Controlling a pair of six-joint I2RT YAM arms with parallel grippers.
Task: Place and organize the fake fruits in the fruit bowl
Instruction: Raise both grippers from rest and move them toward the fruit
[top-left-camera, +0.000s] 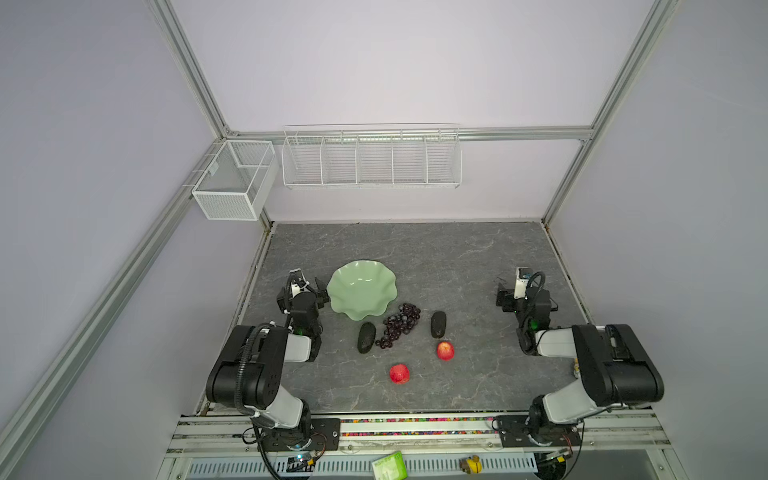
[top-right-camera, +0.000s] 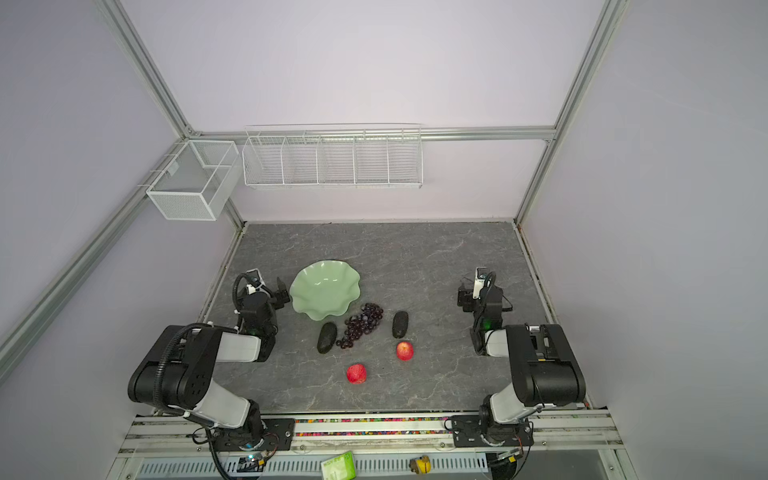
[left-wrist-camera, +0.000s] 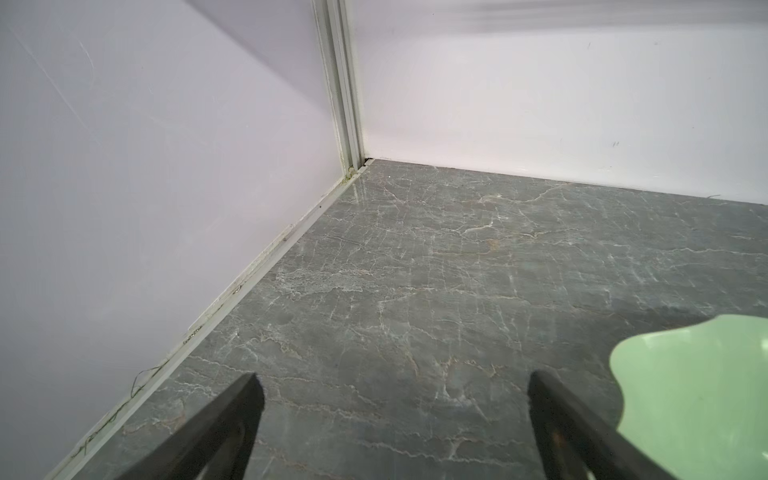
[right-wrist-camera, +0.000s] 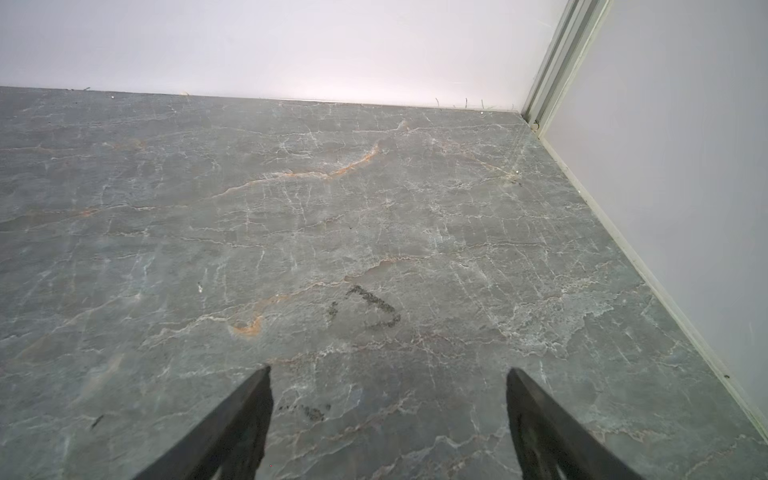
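The pale green fruit bowl (top-left-camera: 360, 291) (top-right-camera: 324, 291) stands empty left of the table's centre. In front of it lie the fake fruits: purple grapes (top-left-camera: 399, 324) (top-right-camera: 361, 324), a dark avocado on each side (top-left-camera: 366, 337) (top-left-camera: 438, 324), and two red apples (top-left-camera: 445, 350) (top-left-camera: 399, 373) nearer the front. My left gripper (top-left-camera: 308, 283) (left-wrist-camera: 395, 386) hovers just left of the bowl, open and empty; the bowl's rim (left-wrist-camera: 685, 357) shows beside one finger. My right gripper (top-left-camera: 509, 291) (right-wrist-camera: 388, 374) is open and empty over bare table at the far right.
White wire baskets (top-left-camera: 371, 160) and a mesh box (top-left-camera: 232, 183) hang on the back and left walls. Walls enclose the table on three sides. A green packet (top-left-camera: 388, 465) and a yellow toy (top-left-camera: 471, 463) lie beyond the front rail.
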